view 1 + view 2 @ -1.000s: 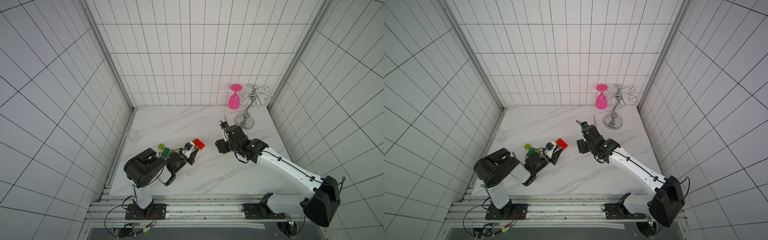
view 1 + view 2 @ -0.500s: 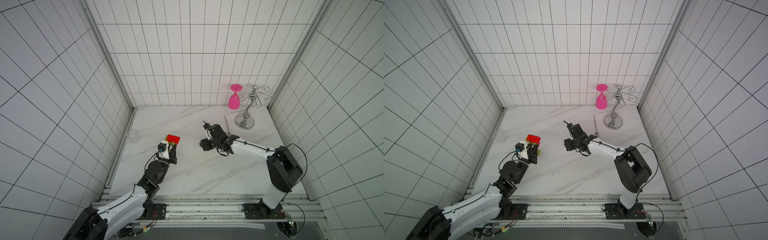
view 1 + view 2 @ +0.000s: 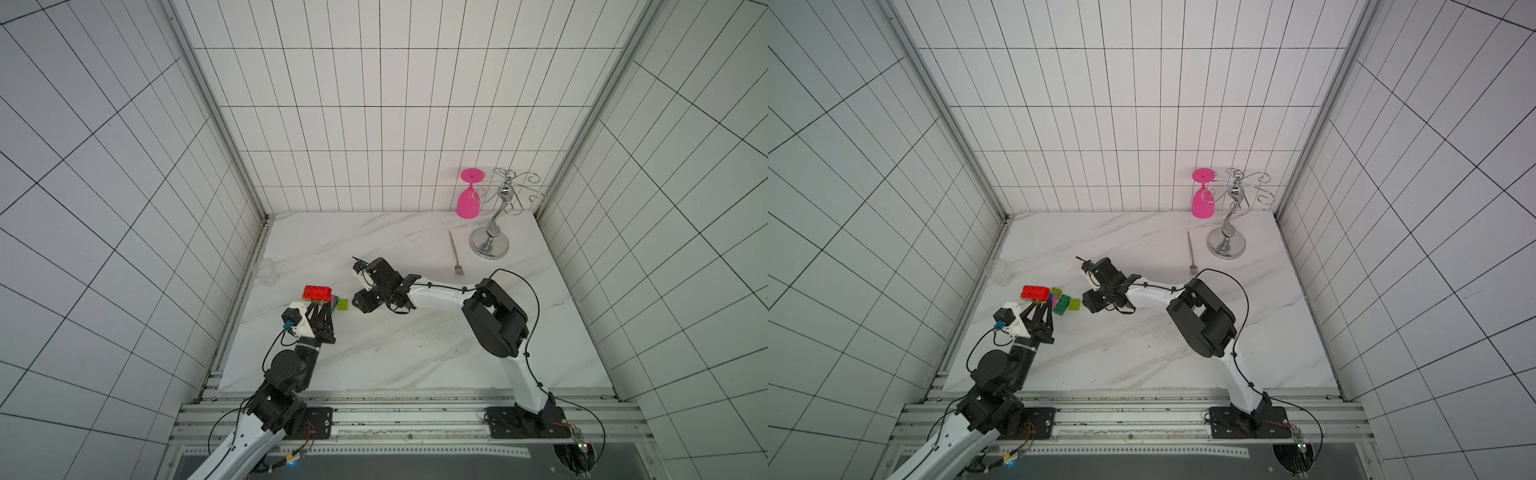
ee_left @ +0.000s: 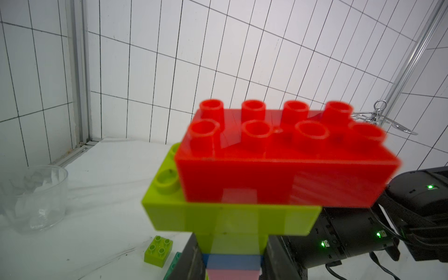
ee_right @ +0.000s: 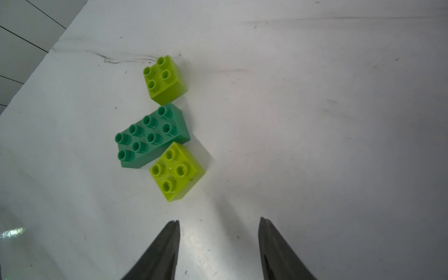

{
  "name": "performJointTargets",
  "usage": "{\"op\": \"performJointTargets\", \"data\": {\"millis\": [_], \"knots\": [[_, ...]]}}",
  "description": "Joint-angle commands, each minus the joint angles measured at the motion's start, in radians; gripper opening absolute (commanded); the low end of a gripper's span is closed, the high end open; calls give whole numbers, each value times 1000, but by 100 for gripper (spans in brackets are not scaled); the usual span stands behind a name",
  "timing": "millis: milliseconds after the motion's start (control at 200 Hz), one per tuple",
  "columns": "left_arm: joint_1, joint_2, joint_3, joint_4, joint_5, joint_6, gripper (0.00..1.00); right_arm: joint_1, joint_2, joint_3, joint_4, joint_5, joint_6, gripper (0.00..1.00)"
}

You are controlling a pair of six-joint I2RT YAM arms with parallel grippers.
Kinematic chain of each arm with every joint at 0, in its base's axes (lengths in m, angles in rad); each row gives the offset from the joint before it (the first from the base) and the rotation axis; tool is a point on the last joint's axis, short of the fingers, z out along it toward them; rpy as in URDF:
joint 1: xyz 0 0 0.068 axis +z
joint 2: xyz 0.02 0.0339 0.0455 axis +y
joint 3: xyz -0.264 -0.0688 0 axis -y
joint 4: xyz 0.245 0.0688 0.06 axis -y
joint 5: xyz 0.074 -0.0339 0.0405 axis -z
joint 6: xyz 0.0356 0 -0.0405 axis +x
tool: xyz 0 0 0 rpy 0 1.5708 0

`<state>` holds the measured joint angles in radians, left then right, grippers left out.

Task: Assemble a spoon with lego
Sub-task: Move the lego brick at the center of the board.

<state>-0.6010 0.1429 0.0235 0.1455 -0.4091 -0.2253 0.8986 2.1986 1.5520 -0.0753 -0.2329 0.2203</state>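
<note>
The spoon (image 4: 286, 164) is a joined stack held above the table: a red brick on a wide lime one, then a small lime, a blue and a pink brick. My left gripper (image 4: 231, 244) is shut on its blue-and-pink handle; in both top views the left gripper (image 3: 322, 309) (image 3: 1040, 309) holds the red brick (image 3: 318, 293) uppermost. Loose lego lies on the table: a dark green brick (image 5: 150, 135) between two lime bricks (image 5: 177, 171) (image 5: 164, 80). My right gripper (image 5: 218, 221) hovers open just beside them, nothing between its fingers; a top view shows the right gripper (image 3: 360, 305) right of the bricks.
A clear plastic cup (image 3: 264, 271) stands at the table's left edge. A metal fork (image 3: 455, 253) lies at the back right beside a chrome glass rack (image 3: 492, 224) holding a pink glass (image 3: 468, 199). The left wall is close to the held stack.
My right gripper has moved left to the loose green bricks and its jaws have narrowed. The left gripper has shifted a little left with the stack still in it.
</note>
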Motion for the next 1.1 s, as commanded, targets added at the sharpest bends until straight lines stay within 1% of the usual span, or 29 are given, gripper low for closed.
{"op": "performJointTargets", "data": {"millis": [0, 260, 405, 475, 575, 655, 845, 955, 1094], "knots": [[3, -14, -12, -73, 19, -18, 0, 28, 38, 82, 16, -17, -6, 55], [3, 11, -15, -46, 39, -6, 0, 36, 140, 203, -36, 14, 4, 55], [3, 3, -15, -44, 47, 0, 0, 36, 202, 284, -106, 50, -2, 49], [2, -3, -15, -45, 50, 4, 0, 36, 209, 286, -125, 61, -9, 45], [3, -14, -15, -47, 52, 9, 0, 36, 181, 235, -124, 75, -19, 42], [2, -17, -15, -46, 57, 14, 0, 26, 127, 164, -111, 76, -21, 40], [2, 4, -13, -29, 80, 27, 0, -49, -92, -103, -29, 30, 15, 39], [3, 43, -13, 0, 117, 41, 0, -97, -195, -225, -27, 36, 5, 39], [3, 142, -12, 78, 172, 54, 0, -159, -261, -329, -36, 36, -10, 39]]}}
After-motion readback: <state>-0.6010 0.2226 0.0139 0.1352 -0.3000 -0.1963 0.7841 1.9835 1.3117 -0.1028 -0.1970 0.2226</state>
